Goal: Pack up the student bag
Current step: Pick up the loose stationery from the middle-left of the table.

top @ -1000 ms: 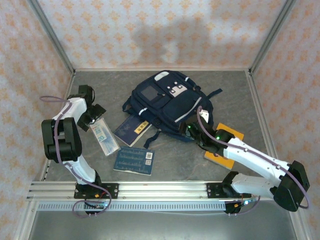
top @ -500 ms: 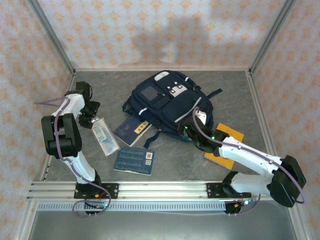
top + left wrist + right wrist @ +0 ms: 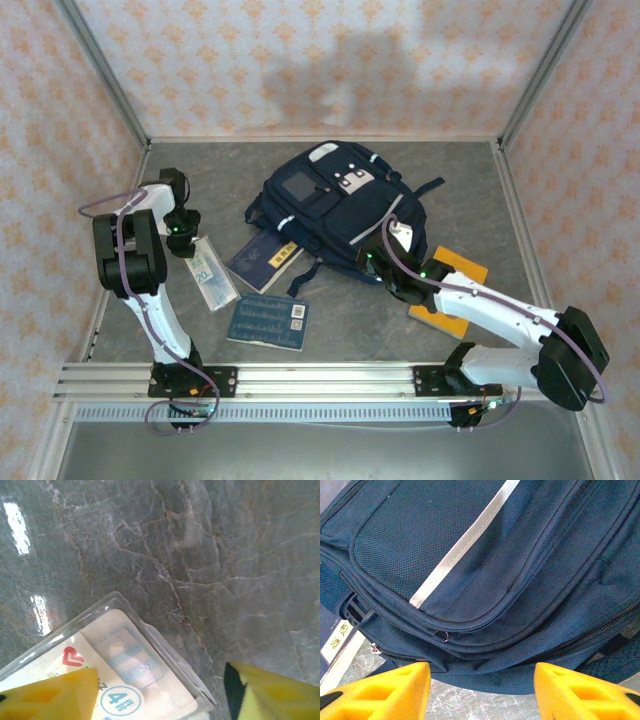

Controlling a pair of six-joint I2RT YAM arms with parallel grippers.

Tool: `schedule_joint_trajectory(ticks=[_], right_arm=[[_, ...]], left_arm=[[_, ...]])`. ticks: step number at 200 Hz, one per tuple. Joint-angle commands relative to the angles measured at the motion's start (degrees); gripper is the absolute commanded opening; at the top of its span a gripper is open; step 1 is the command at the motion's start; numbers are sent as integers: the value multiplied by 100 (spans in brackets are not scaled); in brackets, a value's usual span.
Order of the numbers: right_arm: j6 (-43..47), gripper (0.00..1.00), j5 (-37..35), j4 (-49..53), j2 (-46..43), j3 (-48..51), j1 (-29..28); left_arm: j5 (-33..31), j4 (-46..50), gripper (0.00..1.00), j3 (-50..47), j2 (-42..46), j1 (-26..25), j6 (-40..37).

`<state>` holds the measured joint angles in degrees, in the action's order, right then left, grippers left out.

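student bag (image 3: 340, 205) | flat, front up | long axis far-left to near-right

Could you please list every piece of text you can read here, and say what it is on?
"4", then an unreadable character, in a blue circle: seen through the clear plastic case.
"20": same case, top external view.
Cream label on the navy booklet: characters too blurred to read.
Print on the blue book: too small to read.

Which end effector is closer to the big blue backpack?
Right. The right end effector is at the near edge of the backpack, almost touching it. The left end effector is away to the backpack's left, above a clear plastic case.
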<state>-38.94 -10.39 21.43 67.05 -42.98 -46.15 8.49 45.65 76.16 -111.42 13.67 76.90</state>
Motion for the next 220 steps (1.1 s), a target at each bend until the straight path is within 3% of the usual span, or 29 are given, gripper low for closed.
schedule_joint_trajectory(ticks=[1, 58, 113, 220], right_arm=[[-44, 56, -281, 89, 53, -191, -30], [-160, 53, -367, 107, 45, -202, -43], [-196, 52, -295, 46, 45, -211, -104], [-189, 52, -320, 44, 197, -374, -223]], left_arm=[[-84, 78, 60, 40, -184, 66, 167], [24, -29, 20, -57, -432, 118, 23], [236, -39, 4, 77, -408, 162, -179], [622, 258, 0, 469, 285, 167, -302]])
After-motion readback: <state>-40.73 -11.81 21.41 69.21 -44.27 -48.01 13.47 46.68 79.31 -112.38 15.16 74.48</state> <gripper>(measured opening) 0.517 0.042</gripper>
